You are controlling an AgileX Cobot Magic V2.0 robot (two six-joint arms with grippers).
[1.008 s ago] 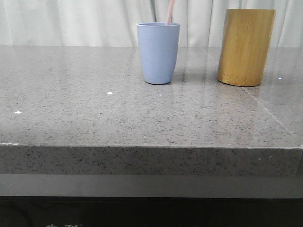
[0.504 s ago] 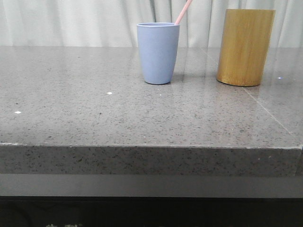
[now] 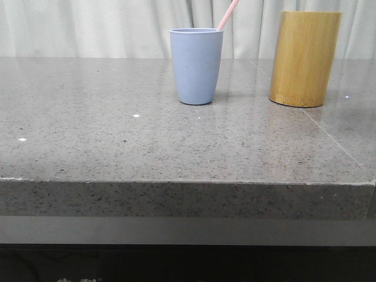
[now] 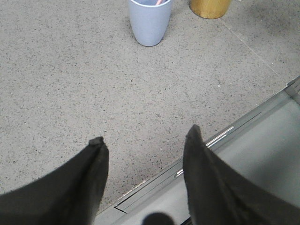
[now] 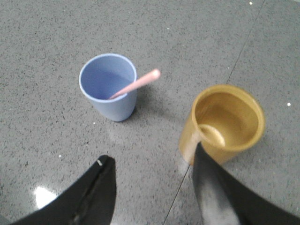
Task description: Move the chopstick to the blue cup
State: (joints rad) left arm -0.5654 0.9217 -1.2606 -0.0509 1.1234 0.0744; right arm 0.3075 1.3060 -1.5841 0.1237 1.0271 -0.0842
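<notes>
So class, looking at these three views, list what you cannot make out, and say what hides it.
- Thin pale pink chopstick: front view, lower part hidden by the matte blue plastic cup; tip cut off by the frame.
- Tall yellow-brown bamboo holder: front view hides its inside.
- Left hand, right hand: absent from front view.

Left gripper (image 4: pixel 144 142): two black fingers (image 4: pixel 95 159), broad at the base, tapering to blunt, slightly notched tips; matte finish, no markings visible; a small dark rounded part sits between the finger bases, possibly a screw or housing; right gripper (image 5: pixel 149 161): same black tapered fingers (image 5: pixel 102 179), one blurred with a pale grey sheen along its edge.
</notes>
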